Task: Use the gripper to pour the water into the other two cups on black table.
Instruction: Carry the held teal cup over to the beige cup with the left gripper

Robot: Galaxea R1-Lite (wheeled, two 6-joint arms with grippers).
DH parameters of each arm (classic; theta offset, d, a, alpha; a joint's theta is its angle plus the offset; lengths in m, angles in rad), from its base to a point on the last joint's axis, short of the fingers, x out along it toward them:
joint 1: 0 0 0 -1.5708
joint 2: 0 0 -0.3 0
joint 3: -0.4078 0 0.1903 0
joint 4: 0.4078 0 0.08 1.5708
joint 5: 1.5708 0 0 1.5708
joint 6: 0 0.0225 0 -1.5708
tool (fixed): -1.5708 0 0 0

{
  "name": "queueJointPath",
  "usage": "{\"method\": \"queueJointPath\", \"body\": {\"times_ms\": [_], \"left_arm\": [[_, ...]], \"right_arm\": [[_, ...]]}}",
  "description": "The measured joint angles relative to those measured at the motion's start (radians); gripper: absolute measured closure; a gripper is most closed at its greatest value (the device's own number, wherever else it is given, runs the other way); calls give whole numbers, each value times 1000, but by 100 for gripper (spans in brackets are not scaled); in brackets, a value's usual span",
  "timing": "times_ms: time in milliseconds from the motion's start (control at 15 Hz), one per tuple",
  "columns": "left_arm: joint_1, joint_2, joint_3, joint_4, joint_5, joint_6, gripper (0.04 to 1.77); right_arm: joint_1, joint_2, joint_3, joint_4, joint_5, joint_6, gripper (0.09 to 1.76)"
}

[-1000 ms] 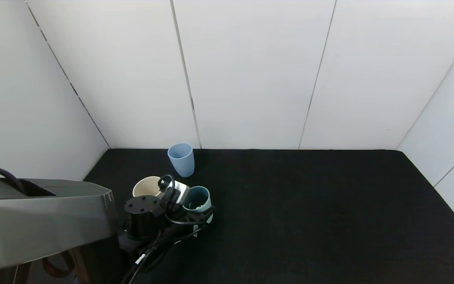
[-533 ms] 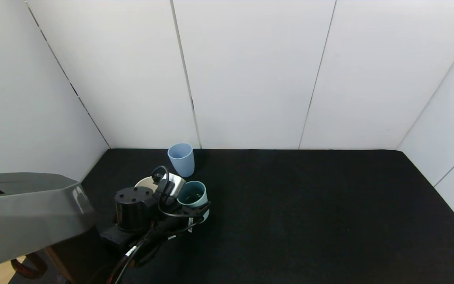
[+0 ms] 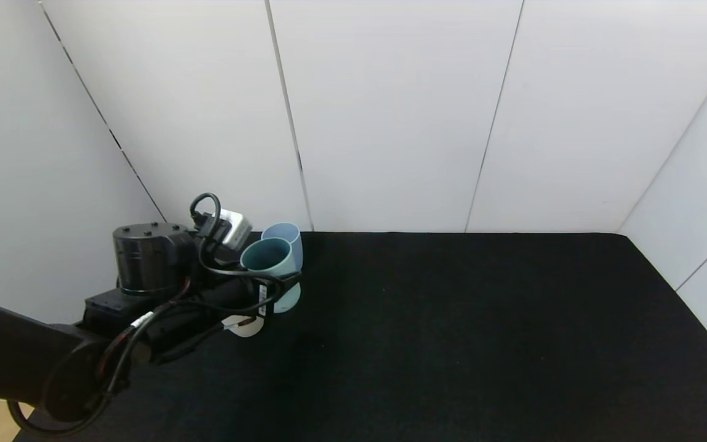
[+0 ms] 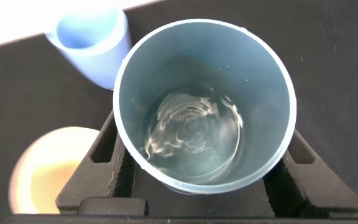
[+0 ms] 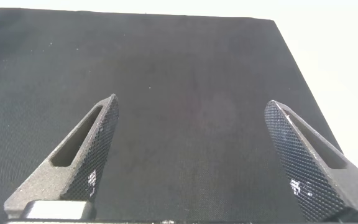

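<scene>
My left gripper (image 3: 272, 283) is shut on a teal cup (image 3: 269, 261) and holds it upright above the black table (image 3: 452, 319) at the back left. In the left wrist view the teal cup (image 4: 204, 56) has swirling water in it, and the black fingers (image 4: 114, 149) press against both its sides. The light blue cup (image 3: 287, 232) stands just behind it by the wall; the wrist view shows the light blue cup (image 4: 89, 37) beyond the held cup's rim. The beige cup (image 4: 45, 171) stands below and to one side; from the head only a sliver of the beige cup (image 3: 244, 328) shows under the arm.
My right gripper (image 5: 191, 118) hangs open over bare black cloth, with nothing between its fingers. White wall panels (image 3: 390, 123) close off the table at the back and on both sides.
My left arm has lifted the teal cup up and toward the back left. It now overlaps the light blue cup, and the arm covers most of the beige cup.
</scene>
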Motion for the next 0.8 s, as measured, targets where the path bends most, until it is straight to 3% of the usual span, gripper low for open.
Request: {"method": "queueJointPath", "body": {"times_ms": [333, 600, 800], "left_arm": [[79, -164, -85, 216, -18, 39, 65], [208, -270, -133, 371, -118, 87, 65], [312, -306, -144, 433, -170, 189, 65]], "right_arm": [[0, 0, 0, 0, 0, 0, 14], [0, 0, 0, 0, 0, 0, 14], [0, 0, 0, 0, 0, 0, 14]]}}
